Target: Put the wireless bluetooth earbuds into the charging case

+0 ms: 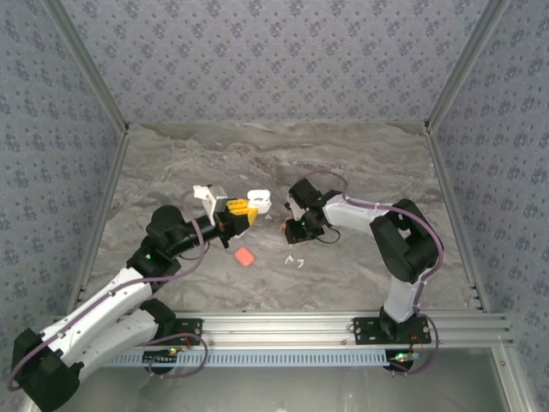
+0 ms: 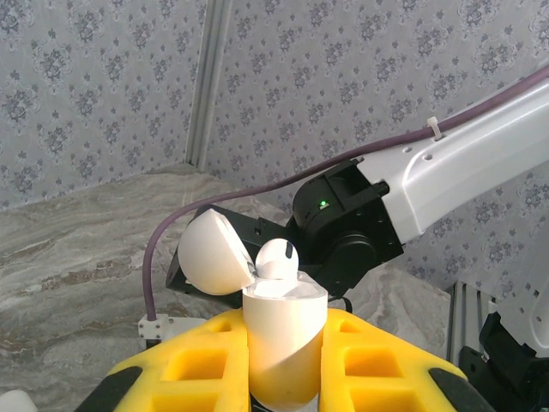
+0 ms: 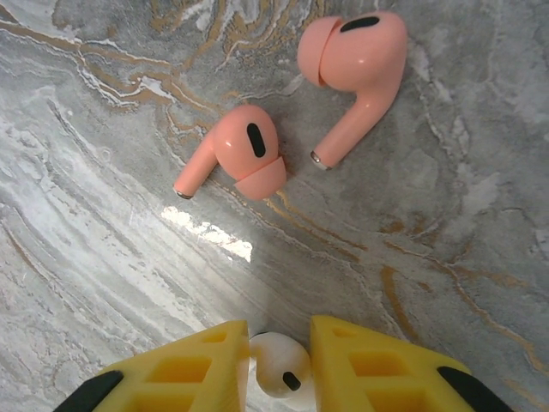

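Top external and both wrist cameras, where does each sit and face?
Top external: above, behind both arms, looking down on them and the table.
Left wrist: faces the right arm past its fingers gripping the white case.
Right wrist: looks down at coral earbuds; its fingers pinch a white earbud.
Shared: top and left wrist, the case.

My left arm (image 1: 111,305) rose from its base at the lower left, elbow bent and forearm stretched toward the middle. The left end effector (image 1: 246,212) was clamped, its yellow fingers (image 2: 377,360) pressing either side of a white charging case (image 2: 283,343). My right arm (image 1: 403,245) folded at the elbow and reached leftward, wrist pitched down. The right end effector (image 3: 279,343) pinched a white earbud (image 3: 276,367) between its fingertips.
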`<state>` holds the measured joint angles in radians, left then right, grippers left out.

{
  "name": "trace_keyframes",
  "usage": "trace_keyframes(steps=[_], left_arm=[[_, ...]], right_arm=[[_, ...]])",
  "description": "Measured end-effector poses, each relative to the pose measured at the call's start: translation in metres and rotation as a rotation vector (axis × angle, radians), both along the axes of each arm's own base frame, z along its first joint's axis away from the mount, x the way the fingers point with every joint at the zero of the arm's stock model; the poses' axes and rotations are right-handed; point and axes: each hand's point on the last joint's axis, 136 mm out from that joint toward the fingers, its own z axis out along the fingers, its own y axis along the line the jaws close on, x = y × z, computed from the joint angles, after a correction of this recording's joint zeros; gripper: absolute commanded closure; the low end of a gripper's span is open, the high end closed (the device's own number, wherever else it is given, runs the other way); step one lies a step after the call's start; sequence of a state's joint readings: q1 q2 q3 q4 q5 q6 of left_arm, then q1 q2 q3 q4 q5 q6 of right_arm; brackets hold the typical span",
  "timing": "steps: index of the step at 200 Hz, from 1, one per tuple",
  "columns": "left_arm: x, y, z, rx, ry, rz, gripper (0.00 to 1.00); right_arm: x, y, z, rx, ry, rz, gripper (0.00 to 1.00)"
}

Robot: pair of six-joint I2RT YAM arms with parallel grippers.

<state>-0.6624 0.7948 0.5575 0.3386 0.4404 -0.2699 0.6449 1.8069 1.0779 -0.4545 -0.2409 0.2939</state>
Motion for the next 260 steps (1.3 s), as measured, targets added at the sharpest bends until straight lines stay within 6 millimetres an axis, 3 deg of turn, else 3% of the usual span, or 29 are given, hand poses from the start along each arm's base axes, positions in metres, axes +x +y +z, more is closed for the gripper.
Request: trace_keyframes(steps=[61,95,115,147,205,235,260], left_arm=[[0.0,0.0,0.0,0.0,0.0,0.0,1.0],[0.0,0.0,0.0,0.0,0.0,0.0,1.0],[0.002,-0.002,-0.004,0.006,0.011,0.0,1.0],[0.008,-0.006,-0.013,0.017,0.042,0.0,1.0],[0.017,-0.016,-0.023,0.015,0.078,-0.01,1.0],[0.017,-0.02,-0.027,0.02,0.093,-0.024,1.0],[0.016,-0.023,-0.027,0.016,0.093,-0.034,1.0]], right_arm=[[0.0,-0.001,0.003,-0.006,-0.017,0.006,0.78],[0.002,-0.006,0.029,0.012,-0.093,-0.004,0.78],[0.008,-0.008,0.063,0.049,-0.189,-0.019,0.79],[0.014,-0.014,0.143,0.155,-0.4,-0.053,0.79],[0.006,-0.021,0.274,0.368,-0.726,-0.06,0.79],[-0.006,-0.006,0.318,0.452,-0.837,0.008,0.79],[-0.018,0.013,0.337,0.496,-0.885,0.082,0.79]])
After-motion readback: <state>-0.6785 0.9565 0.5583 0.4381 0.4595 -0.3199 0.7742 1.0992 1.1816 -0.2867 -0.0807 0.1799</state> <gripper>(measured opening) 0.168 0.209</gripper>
